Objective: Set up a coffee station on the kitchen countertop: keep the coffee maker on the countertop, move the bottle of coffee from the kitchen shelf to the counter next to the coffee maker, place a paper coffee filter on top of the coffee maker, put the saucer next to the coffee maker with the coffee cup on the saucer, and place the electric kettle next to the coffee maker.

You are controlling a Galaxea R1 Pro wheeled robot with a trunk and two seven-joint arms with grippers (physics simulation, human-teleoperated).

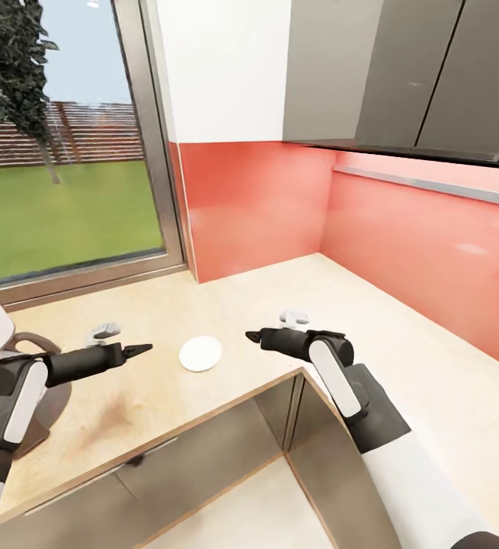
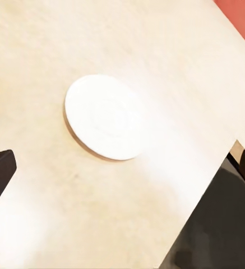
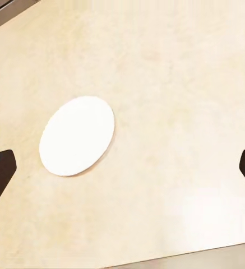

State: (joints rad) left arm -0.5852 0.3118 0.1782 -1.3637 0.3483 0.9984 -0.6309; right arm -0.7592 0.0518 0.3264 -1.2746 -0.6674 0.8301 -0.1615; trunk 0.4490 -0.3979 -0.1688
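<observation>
A large window [image 1: 66,145] looks out on green lawn [image 1: 59,217], a tree [image 1: 17,69] and a brown fence [image 1: 89,133]. A glossy red backsplash [image 1: 401,236] lines the corner walls, under grey upper cabinets [image 1: 417,72] and a white wall panel [image 1: 222,69].

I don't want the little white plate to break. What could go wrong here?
The saucer lies flat on the kitchen countertop, near its inner edge; a clumsy push might slide it off. It is thin and flat, so fingers may slip instead of catching its rim. The left end effector and right end effector point toward each other and could bump if both reach.
</observation>
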